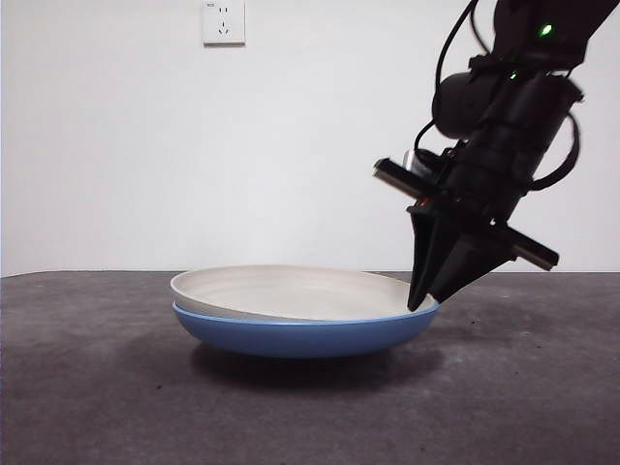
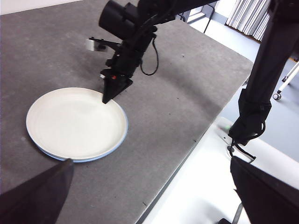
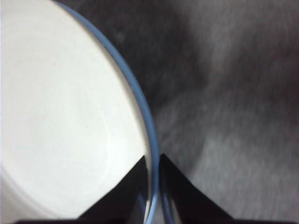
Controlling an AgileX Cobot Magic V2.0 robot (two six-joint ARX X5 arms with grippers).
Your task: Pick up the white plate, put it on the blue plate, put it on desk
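Observation:
The white plate (image 1: 291, 289) lies inside the blue plate (image 1: 300, 334) held just above the desk (image 1: 87, 397), slightly tilted with its left rim raised. My right gripper (image 1: 421, 302) comes down from the upper right onto the plates' right rim. In the right wrist view its jaws (image 3: 152, 186) stand close together astride the rim, one over the white plate (image 3: 60, 116), one outside the blue plate's edge (image 3: 140, 98). The left wrist view shows both plates (image 2: 74, 122) with the right gripper (image 2: 106, 99) at their rim. My left gripper (image 2: 149, 196) hangs open and empty, high above the desk's edge.
A wall socket (image 1: 223, 21) is on the white wall behind. The desk's edge (image 2: 187, 154) runs close beside the plates, with white floor beyond it. A black arm stand (image 2: 261, 93) rises past that edge.

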